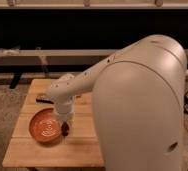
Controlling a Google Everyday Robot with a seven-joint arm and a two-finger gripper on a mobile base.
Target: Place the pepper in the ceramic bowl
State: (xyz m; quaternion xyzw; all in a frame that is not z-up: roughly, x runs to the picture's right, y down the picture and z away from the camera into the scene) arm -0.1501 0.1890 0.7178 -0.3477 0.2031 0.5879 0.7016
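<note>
The ceramic bowl (47,126), a wide orange-terracotta dish with pale swirl lines, sits on the left part of the small wooden table (52,155). My gripper (66,125) points down at the bowl's right rim, at the end of the white arm reaching in from the right. It is shut on the pepper (65,130), a small dark red-brown chili that hangs from the fingers just over the rim.
A flat black rectangular object (41,101) lies on the table behind the bowl, partly hidden by the arm. My large white arm housing (142,110) fills the right half of the view. A low bench or shelf (17,54) runs along the dark back wall.
</note>
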